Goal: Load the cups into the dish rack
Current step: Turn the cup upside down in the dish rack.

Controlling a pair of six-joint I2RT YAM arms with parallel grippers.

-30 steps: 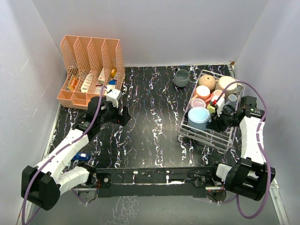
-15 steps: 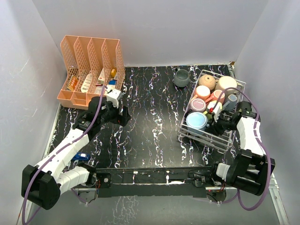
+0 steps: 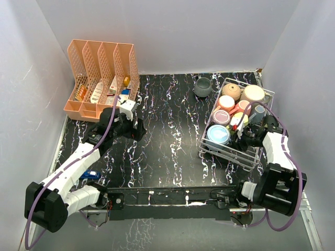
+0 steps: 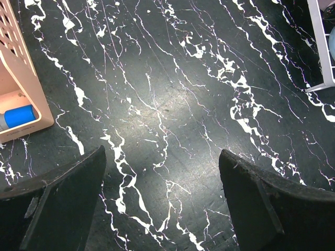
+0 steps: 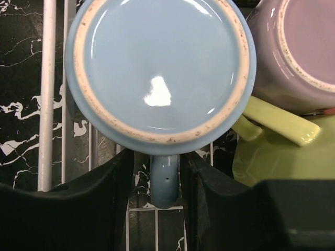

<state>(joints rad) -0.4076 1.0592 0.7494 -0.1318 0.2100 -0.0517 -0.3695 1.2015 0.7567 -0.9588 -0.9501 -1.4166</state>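
1. Light blue mug (image 3: 218, 134): lower than a second ago and a little further left. Now set down bottom-up in the near-left corner of the rack (image 3: 233, 152), handle pointing back at the right arm.
2. Right fingers (image 5: 99, 209): sunk lower with the mug since then. Now parted, one on each side of the handle with a thin gap on both sides, gripping nothing.
3. Left fingers (image 4: 68, 204): unchanged, spread wide above bare surface (image 4: 167, 104), holding nothing, just near of the organizer.
4. Mugs, counted: nine.
   - Eight in the rack as far as can be made out, crowded together: tan mug (image 3: 231, 90), cream mug (image 3: 253, 93), two pink mugs (image 3: 226, 102), pale grey mug (image 3: 257, 112), mauve mug (image 3: 221, 116), yellow-green mug (image 3: 237, 121), plus the light blue one.
   - One dark grey mug (image 3: 202, 87) upright on the surface, just beyond the rack's far-left corner.
5. One rack, at the right. One peach organizer (image 3: 102, 78) with four slots, far left. Two arms.
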